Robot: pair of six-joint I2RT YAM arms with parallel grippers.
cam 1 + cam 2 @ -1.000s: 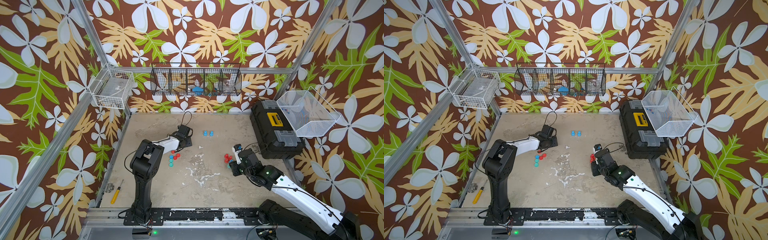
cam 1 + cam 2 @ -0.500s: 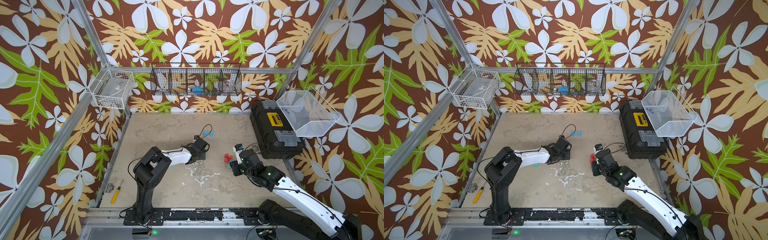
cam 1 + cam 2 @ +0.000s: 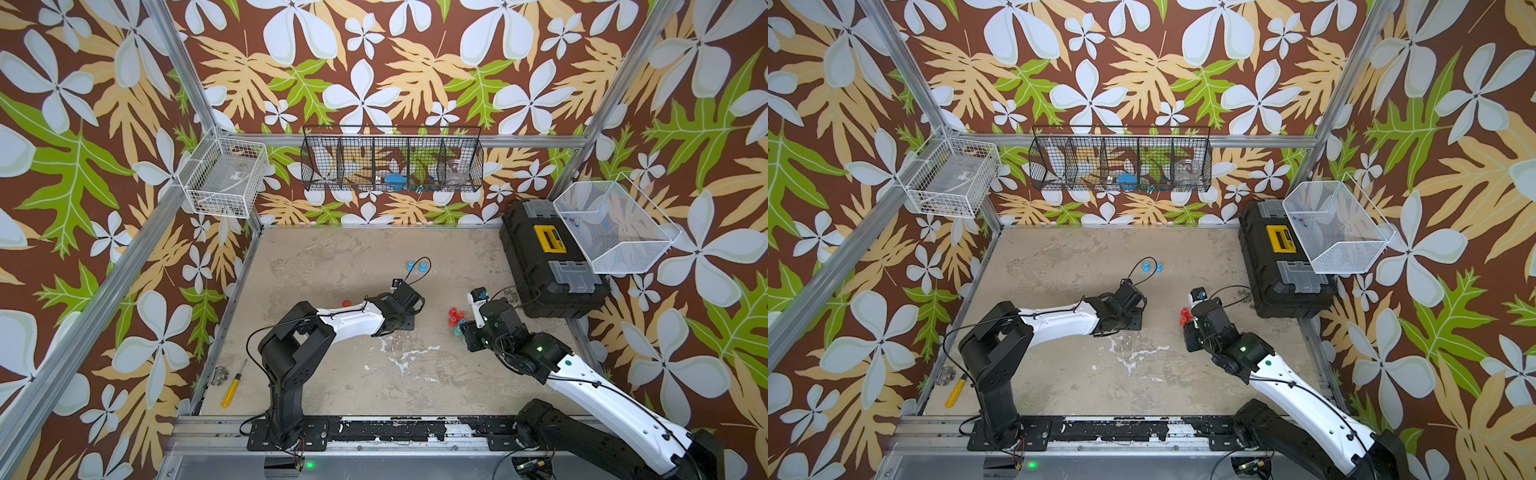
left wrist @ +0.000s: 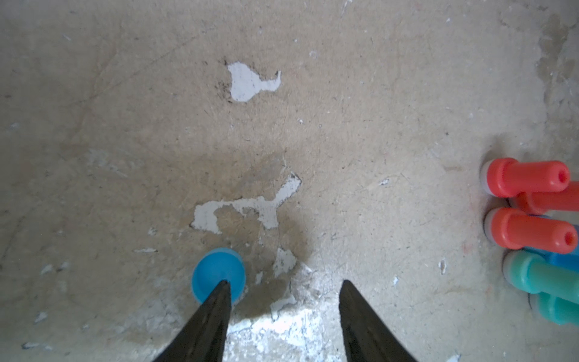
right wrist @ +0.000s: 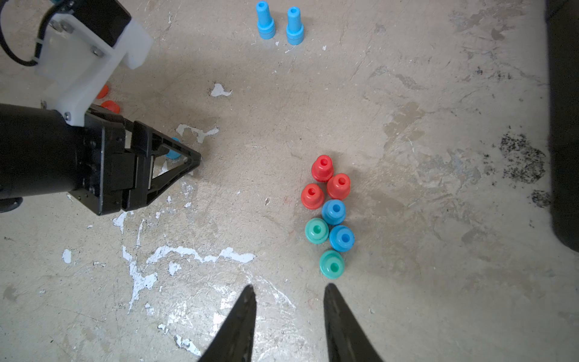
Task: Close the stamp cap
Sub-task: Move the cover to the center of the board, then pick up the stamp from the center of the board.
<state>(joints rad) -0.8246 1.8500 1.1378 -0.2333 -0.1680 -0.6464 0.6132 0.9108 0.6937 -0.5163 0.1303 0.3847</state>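
Left end effector (image 4: 284,283) stands open, one fingertip at the small round blue plastic cap (image 4: 217,275) on the worn beige tabletop (image 4: 376,125). Its wrist view shows me this plainly; both top views hide it. Right end effector (image 5: 288,286) gapes empty near the red, blue and green plastic stamps (image 5: 329,216). Open tabletop separates the arms, and a black toolbox (image 3: 548,266) lines the right edge.

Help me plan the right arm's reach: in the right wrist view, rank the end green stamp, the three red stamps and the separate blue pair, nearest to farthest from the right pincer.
1. End green stamp, just ahead of the right pincer.
2. Three red stamps, at the far end of the same cluster.
3. Blue pair, standing apart beyond it.
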